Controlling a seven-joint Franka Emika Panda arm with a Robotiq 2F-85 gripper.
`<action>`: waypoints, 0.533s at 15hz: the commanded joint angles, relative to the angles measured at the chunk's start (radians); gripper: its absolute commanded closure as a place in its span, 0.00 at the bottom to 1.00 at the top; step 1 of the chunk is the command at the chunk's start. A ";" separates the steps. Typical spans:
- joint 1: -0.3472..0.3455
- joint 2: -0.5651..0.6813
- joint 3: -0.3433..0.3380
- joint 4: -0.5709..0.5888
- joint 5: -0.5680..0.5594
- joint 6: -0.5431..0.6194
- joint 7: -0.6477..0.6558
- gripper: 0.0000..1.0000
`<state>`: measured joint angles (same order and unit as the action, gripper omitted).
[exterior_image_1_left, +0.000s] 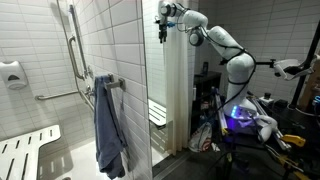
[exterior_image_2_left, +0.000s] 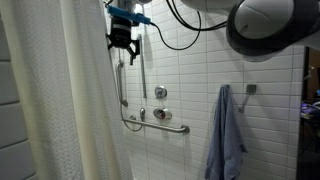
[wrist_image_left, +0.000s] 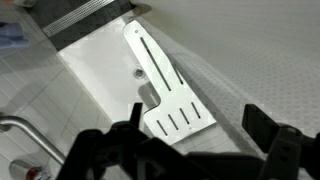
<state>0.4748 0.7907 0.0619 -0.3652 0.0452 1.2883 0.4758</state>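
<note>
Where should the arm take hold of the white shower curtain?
Probably its free vertical edge, up high, approached sideways: the shower curtain hangs in loose upright folds, so jaws closing horizontally could pinch one. The end effector hangs open near that edge.

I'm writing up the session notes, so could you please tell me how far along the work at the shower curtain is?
Done: nothing visible; the shower curtain hangs loose. In hand: the gripper hovers open and empty, high beside the curtain's upper part. Left: any grasp is not yet made; the blue towel hangs apart from both.
</note>
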 joint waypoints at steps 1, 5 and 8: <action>-0.004 -0.018 -0.004 -0.021 -0.018 -0.005 0.011 0.00; -0.004 -0.018 -0.015 -0.020 -0.031 -0.017 0.025 0.00; -0.003 -0.006 -0.015 -0.001 -0.031 -0.026 0.026 0.00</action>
<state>0.4745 0.7822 0.0408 -0.3724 0.0183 1.2660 0.5027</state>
